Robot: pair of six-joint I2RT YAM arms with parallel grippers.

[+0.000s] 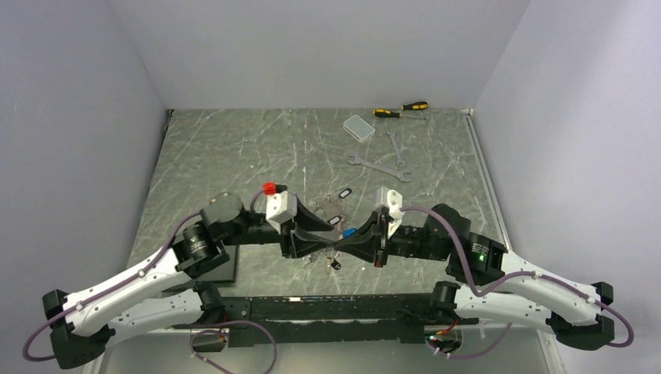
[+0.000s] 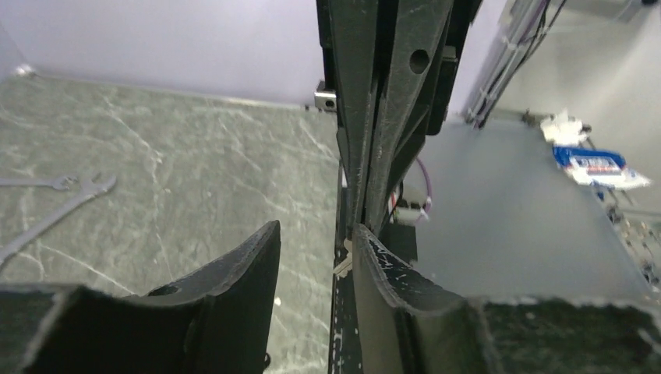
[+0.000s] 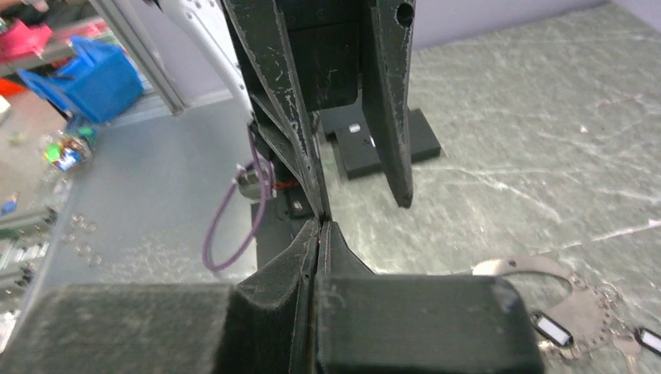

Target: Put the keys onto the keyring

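Right gripper [image 3: 321, 226] jaws pressed together, left gripper [image 2: 316, 231] jaws spread; keyring [image 3: 518, 265] held in the right fingertips

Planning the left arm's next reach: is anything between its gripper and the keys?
Yes. The shut right gripper points its tip into the open left gripper, at one finger. The keys lie on the table off to one side.
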